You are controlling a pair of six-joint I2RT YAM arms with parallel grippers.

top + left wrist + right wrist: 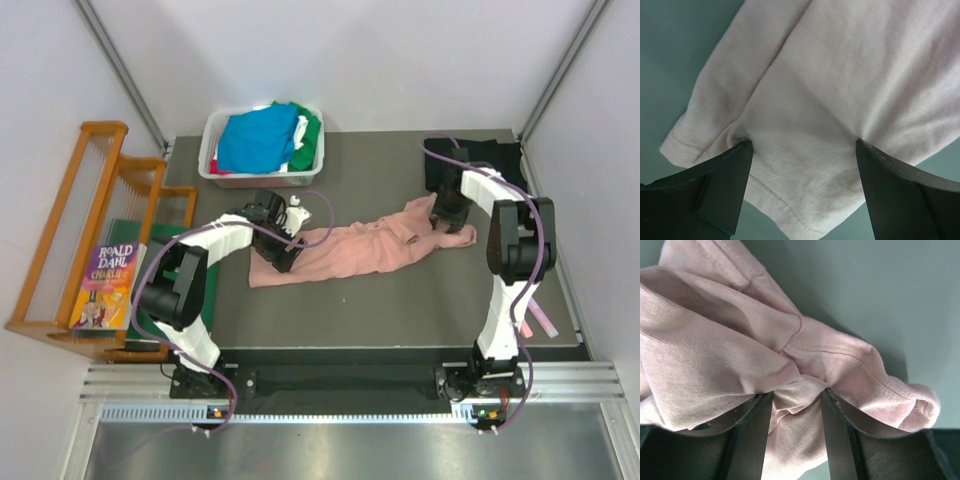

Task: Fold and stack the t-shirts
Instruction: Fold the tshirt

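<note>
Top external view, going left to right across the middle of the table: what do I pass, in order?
Roald Dahl book → left gripper, jaws open over the shirt's left end → pink t-shirt → right gripper, pinching the shirt's right end.

Dusty-pink t-shirt [715, 345]: soft, matt ribbed cloth with stitched hems, bunched between smooth, matt black fingers [750, 435] of the right gripper [796, 397].
</note>
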